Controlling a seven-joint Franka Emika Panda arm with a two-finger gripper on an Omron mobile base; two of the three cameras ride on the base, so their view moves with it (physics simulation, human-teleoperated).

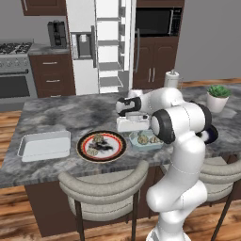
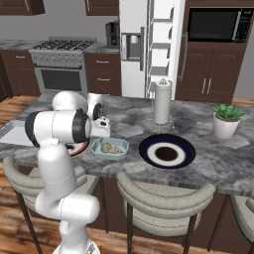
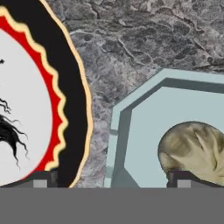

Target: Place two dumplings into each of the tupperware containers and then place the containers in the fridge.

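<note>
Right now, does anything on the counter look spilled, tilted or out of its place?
Nothing stands out. The small teal container sits flat with dumplings inside it, the white container lies level and unfilled, and the remaining dumplings rest on the red-rimmed plate. The fridge door stands open, which suits the task.

From behind the arm, left and right, we look down over the counter [image 1: 70, 113] toward the fridge [image 2: 134, 49]; our hand camera sits close above plate [image 3: 48, 100] and tub [image 3: 140, 131].
</note>
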